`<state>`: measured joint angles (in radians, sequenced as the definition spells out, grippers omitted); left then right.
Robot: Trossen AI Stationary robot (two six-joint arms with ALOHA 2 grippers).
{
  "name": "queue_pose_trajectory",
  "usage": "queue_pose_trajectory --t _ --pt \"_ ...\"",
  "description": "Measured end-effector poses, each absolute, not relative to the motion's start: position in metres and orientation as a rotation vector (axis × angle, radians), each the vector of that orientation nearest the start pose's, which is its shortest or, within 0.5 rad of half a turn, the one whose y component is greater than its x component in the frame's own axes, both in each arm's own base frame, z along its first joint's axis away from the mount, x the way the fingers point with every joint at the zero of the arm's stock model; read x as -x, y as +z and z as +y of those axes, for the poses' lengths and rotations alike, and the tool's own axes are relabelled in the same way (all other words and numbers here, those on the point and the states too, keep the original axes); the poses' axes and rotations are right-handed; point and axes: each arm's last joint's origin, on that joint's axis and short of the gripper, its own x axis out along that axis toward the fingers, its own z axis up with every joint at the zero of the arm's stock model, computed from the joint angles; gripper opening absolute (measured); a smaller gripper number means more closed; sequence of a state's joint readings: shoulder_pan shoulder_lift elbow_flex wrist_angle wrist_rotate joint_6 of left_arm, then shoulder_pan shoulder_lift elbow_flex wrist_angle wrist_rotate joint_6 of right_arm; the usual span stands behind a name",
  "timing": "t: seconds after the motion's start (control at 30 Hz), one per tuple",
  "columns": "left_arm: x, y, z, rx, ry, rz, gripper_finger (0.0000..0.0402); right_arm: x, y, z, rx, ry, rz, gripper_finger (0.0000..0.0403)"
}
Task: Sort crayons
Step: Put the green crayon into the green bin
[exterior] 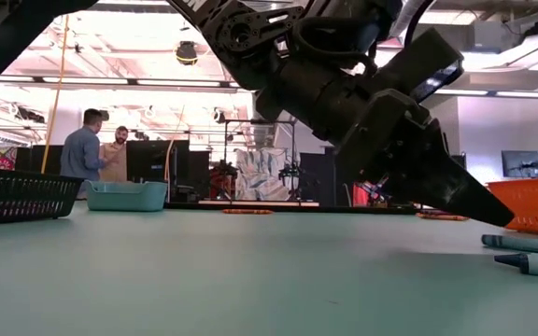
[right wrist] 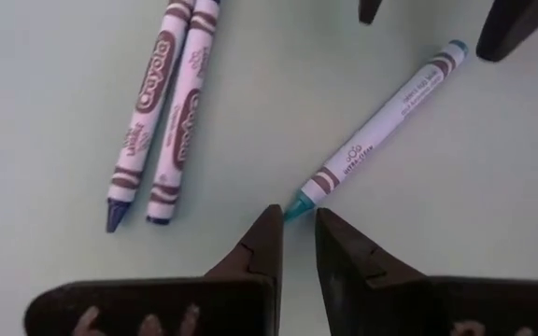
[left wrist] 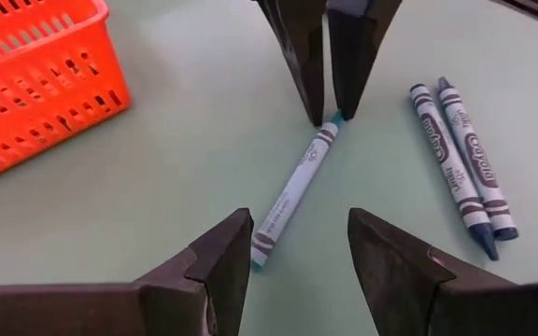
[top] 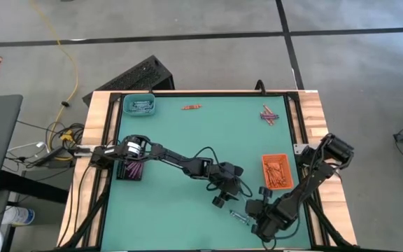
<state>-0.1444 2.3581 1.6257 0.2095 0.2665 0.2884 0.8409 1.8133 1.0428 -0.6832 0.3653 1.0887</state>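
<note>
A pale crayon with a teal tip [left wrist: 292,187] lies flat on the green table. My right gripper [right wrist: 295,217] stands over its pointed end, fingers nearly together on the teal tip; it also shows in the left wrist view [left wrist: 327,117]. My left gripper [left wrist: 297,217] is open, with a finger on either side of the crayon's flat end, touching nothing. Two blue-grey crayons [left wrist: 460,159] lie side by side close by. In the high view both grippers meet at the table's near middle, the left [top: 228,196] and the right [top: 252,210]. My right gripper pinches the crayon's teal pointed tip [right wrist: 297,205] between the free ends of its two fingers. The fingers come from above, slanting down, roughly in line with the crayon. The crayon lies flat on the table along its whole length.
An orange tray [top: 277,171] stands right of the grippers, a black tray [top: 130,170] at the left, a teal tray [top: 140,105] at the far left. Orange-red crayons [top: 191,107] and purple crayons [top: 269,115] lie near the far edge. People stand in the room beyond [exterior: 101,149].
</note>
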Motion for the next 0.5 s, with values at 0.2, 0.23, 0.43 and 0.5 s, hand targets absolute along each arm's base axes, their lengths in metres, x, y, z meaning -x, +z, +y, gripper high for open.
queue_pose_trajectory --t 0.2,0.23,0.43,0.5 --pt "-0.506 0.122 -0.08 -0.284 -0.42 0.47 0.0169 -0.223 0.138 0.218 -0.075 -0.277 1.202 0.0063" --pt "-0.506 0.122 -0.079 -0.287 -0.412 0.471 0.0169 -0.224 0.138 0.217 -0.068 -0.276 1.204 0.0063" --pt "-0.505 0.119 -0.072 -0.281 -0.41 0.517 0.0169 -0.235 0.138 0.207 -0.026 -0.265 1.2 0.0063" --pt "-0.504 0.116 -0.07 -0.273 -0.421 0.547 0.0169 -0.238 0.138 0.203 -0.016 -0.265 1.202 0.0063"
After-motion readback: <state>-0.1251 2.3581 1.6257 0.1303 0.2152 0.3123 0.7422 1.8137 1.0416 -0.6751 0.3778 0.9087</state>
